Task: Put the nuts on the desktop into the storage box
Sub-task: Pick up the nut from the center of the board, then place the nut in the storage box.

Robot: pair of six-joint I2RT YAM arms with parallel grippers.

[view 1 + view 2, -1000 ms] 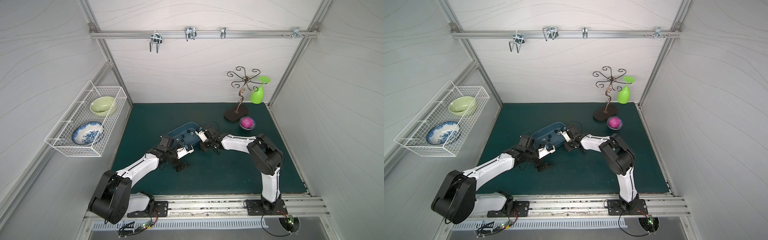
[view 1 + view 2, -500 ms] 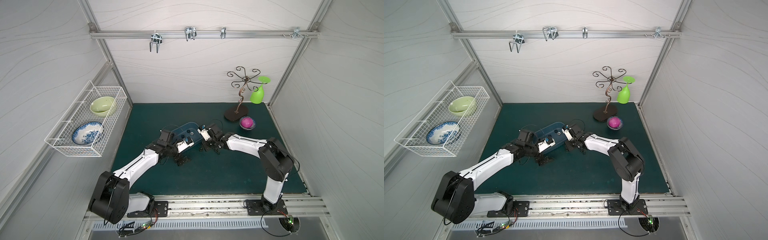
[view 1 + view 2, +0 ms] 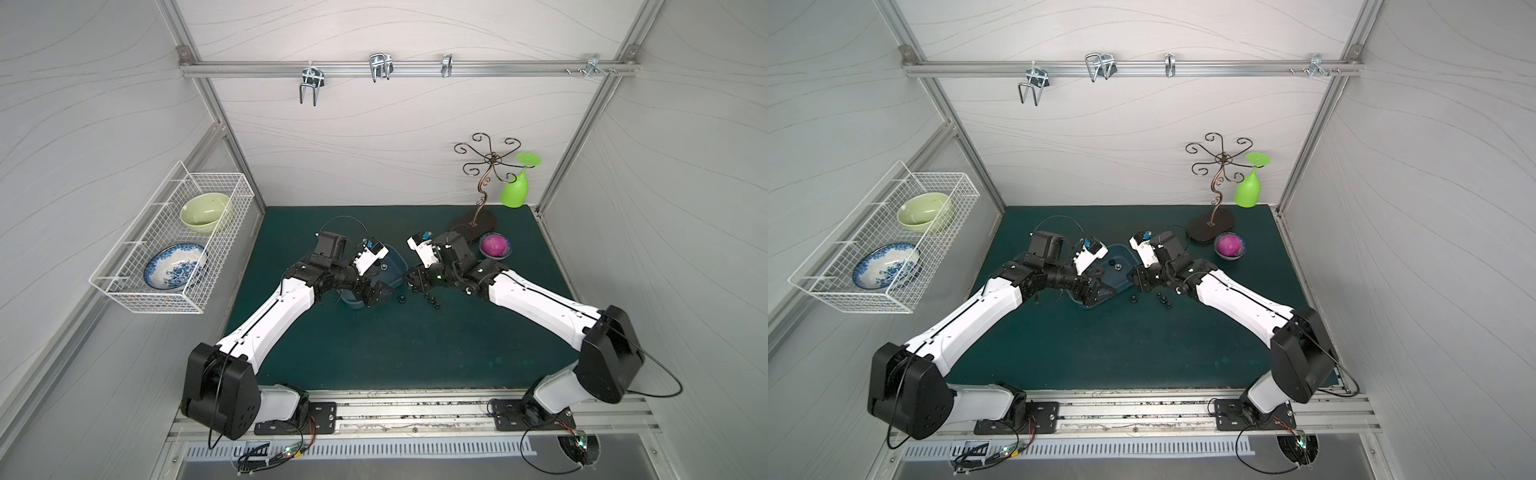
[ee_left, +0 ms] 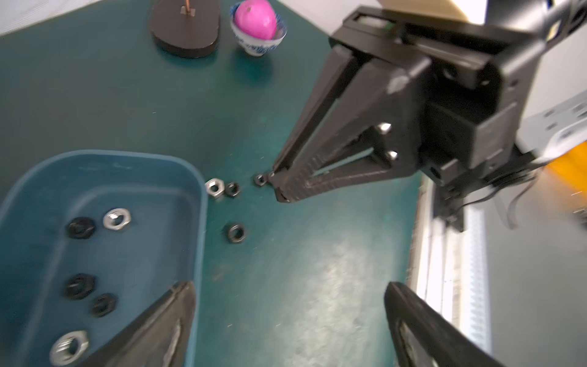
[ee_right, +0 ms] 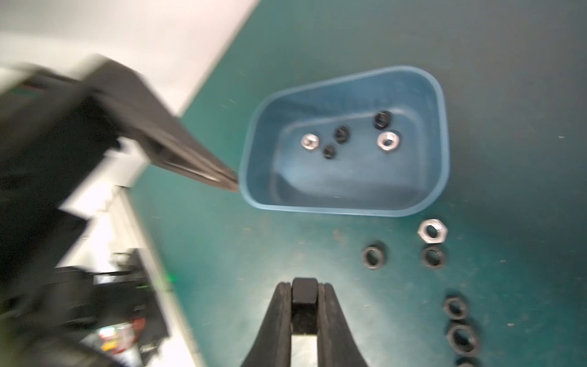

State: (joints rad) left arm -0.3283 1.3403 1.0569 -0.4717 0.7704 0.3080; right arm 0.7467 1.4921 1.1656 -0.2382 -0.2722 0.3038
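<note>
My right claw (image 5: 304, 287) pinches a black nut (image 5: 304, 305), bound for the storage box (image 5: 349, 210) at its nine o'clock; left claw (image 4: 289, 286) hangs spread, ready.

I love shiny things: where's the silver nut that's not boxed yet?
In the right wrist view the silver nut lies on the green desktop just outside the blue box, on the side facing the right arm, beside a black nut.
</note>
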